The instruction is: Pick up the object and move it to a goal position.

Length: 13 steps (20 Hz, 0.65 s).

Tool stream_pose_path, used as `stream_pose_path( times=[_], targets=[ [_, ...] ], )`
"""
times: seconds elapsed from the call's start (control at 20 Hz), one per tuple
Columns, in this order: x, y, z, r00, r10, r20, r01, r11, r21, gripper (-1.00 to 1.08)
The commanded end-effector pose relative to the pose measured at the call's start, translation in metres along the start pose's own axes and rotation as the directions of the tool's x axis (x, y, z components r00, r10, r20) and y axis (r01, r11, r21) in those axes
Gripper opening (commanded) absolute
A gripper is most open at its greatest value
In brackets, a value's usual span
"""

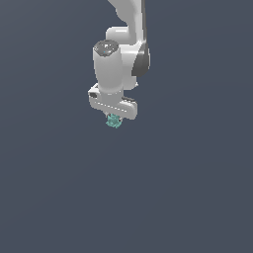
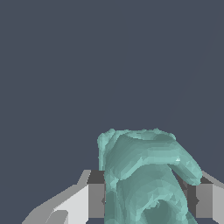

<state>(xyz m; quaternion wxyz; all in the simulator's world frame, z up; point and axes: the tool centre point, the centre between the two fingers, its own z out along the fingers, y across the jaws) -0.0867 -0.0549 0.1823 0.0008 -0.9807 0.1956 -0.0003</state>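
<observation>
The object is a tiny pale teal, lumpy thing that peeks out just below the white gripper in the exterior view. In the wrist view the object fills the space between the two fingers, which press against its sides. The gripper is shut on the object. The white arm hangs down from above, with the hand pointing downward. The fingers are mostly hidden behind the hand in the exterior view. No goal marker shows in either view.
A plain dark grey-blue surface fills both views around the arm. No other objects, containers or edges show.
</observation>
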Motion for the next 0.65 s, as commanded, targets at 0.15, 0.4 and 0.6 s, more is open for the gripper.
stream_pose_path(
  times=[0.15,0.4,0.6],
  targets=[
    [-0.002,0.012,-0.021,1.000,0.000,0.001,0.000,1.000,-0.001,-1.00],
    [-0.002,0.015,-0.026,1.000,0.000,0.000,0.000,1.000,-0.001,-1.00],
    [-0.001,0.014,-0.024,1.000,0.000,0.000,0.000,1.000,-0.001,-1.00]
  ],
)
